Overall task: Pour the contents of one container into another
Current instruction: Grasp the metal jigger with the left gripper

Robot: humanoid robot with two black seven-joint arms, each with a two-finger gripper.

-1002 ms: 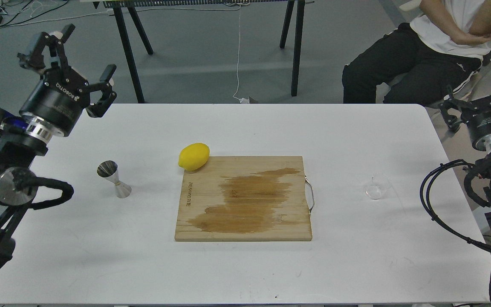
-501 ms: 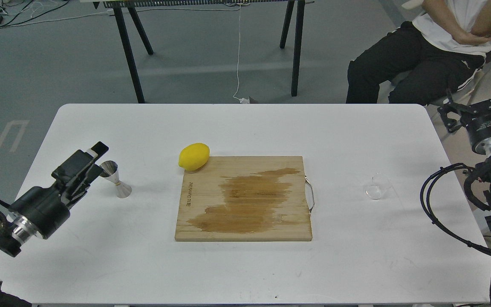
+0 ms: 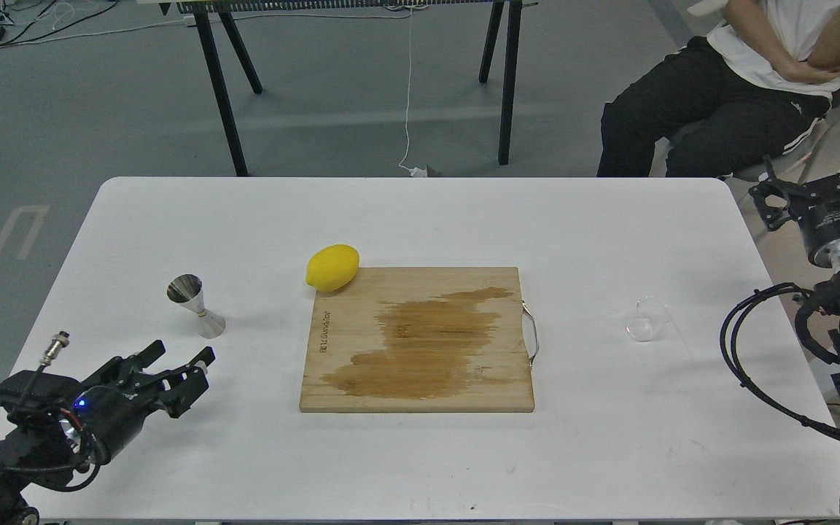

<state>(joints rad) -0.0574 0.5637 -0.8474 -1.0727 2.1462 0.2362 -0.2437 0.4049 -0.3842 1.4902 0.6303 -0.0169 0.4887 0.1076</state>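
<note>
Steel hourglass jigger (image 3: 195,306) is standing near, beyond the spread left gripper (image 3: 179,364). Clear glass cup (image 3: 643,321) is sitting apart from the right gripper (image 3: 814,175), jaws wide.

- A yellow lemon (image 3: 332,267) touches my wooden cutting board's (image 3: 420,379) far-left corner.
- The board, darkly wet-stained, lies mid-tabletop (image 3: 420,211).
- A seated person (image 3: 726,95) waits beyond.

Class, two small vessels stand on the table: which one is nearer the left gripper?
The steel jigger, hourglass-shaped, just beyond the left gripper. The clear glass cup stands far across, right of the cutting board.
</note>
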